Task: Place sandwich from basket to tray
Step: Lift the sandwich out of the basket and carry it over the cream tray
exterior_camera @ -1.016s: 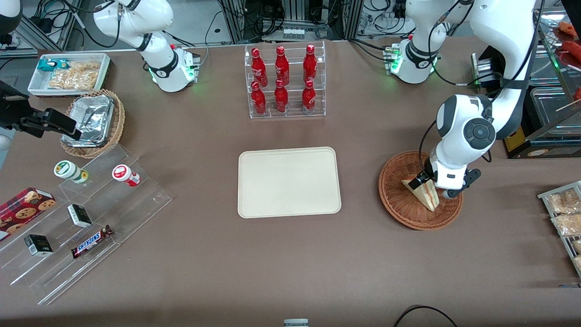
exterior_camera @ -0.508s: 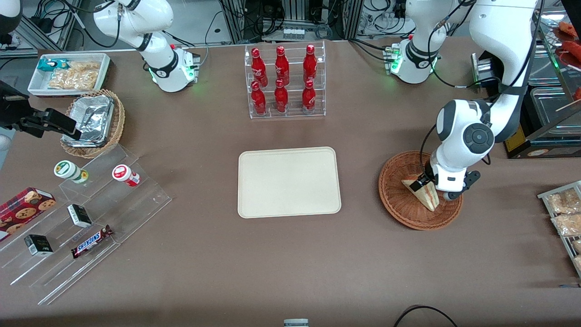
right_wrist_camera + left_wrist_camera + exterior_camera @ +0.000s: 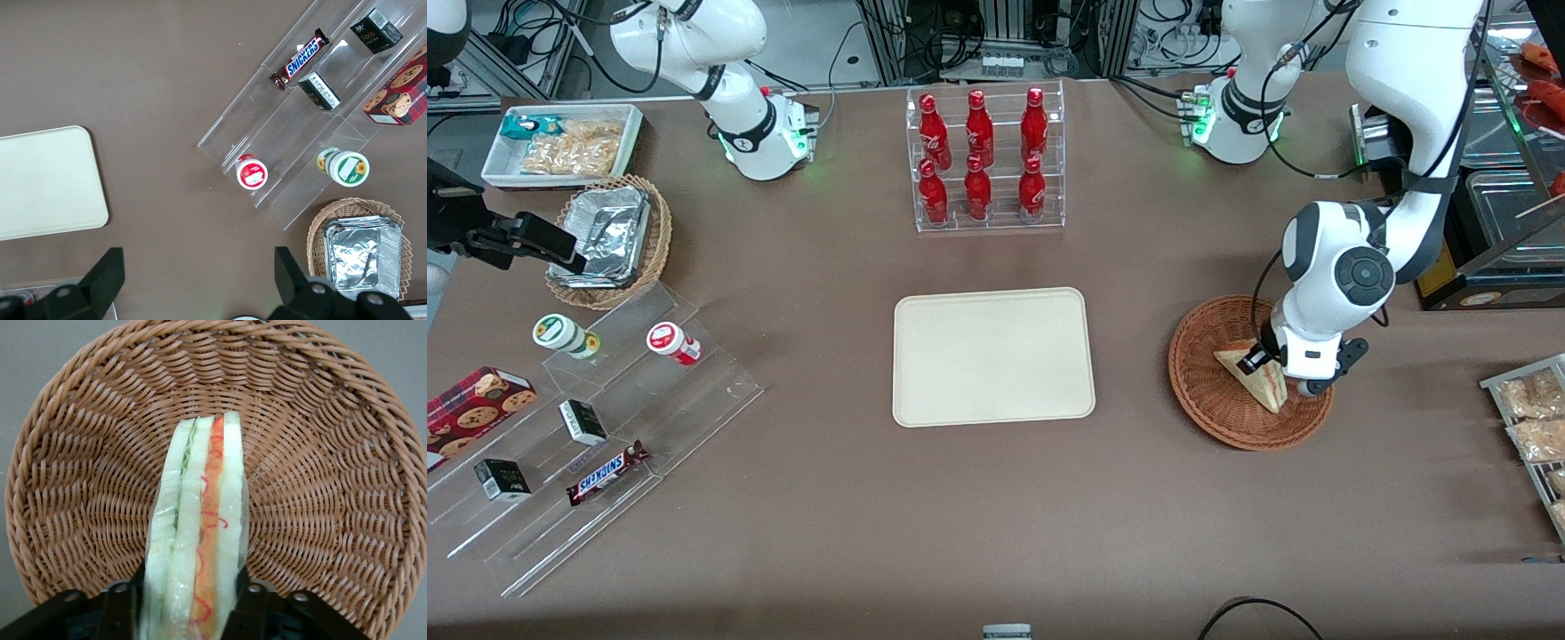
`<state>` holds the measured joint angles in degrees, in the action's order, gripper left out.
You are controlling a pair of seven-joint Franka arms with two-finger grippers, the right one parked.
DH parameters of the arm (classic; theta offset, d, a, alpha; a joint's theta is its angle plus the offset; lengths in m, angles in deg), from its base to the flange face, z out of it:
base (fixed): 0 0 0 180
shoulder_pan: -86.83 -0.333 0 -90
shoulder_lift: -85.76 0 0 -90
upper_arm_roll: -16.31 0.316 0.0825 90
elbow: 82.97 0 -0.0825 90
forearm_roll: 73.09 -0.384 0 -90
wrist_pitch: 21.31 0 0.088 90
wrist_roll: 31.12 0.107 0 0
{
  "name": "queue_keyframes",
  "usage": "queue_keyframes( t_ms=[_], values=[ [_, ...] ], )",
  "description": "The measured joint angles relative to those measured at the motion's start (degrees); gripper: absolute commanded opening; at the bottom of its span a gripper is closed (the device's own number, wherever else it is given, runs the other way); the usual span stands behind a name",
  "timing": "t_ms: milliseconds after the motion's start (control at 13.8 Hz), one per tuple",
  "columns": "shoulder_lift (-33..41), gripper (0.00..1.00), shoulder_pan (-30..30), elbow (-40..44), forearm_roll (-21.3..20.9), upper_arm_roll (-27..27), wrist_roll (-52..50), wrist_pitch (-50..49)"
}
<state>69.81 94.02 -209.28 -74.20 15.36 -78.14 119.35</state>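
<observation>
The left gripper (image 3: 190, 597) has its fingers (image 3: 120, 603) pinching the sandwich (image 3: 197, 540) by its bread faces — low in the basket (image 3: 1209, 409) — likely readying a lift toward the tray (image 3: 993, 356).

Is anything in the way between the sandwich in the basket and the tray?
Nothing visible. The gripper is down in the basket, its fingers either side of the sandwich. Only bare tabletop lies between basket and tray, apart from the basket's low rim.

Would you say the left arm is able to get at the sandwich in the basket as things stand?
Probably yes: the left gripper is already down in the reddish-brown wicker basket, its jaws on either side of the wrapped sandwich. Nothing else lies in the basket to block it.
</observation>
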Motion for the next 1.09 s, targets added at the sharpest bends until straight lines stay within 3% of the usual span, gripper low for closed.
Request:
queue_keyframes(
  t_ms=[290,581,798,1089],
  values=[
    [1.1,0.09,0.0,2.9,0.0,0.0,0.0,-3.2],
    [2.8,0.08,1.0,10.1,0.0,-0.5,4.2,-18.1],
    [2.9,0.05,4.5,16.2,0.0,-1.1,11.9,-30.5],
    [0.4,0.06,12.0,19.3,0.1,-1.9,16.6,-32.2]
  ],
)
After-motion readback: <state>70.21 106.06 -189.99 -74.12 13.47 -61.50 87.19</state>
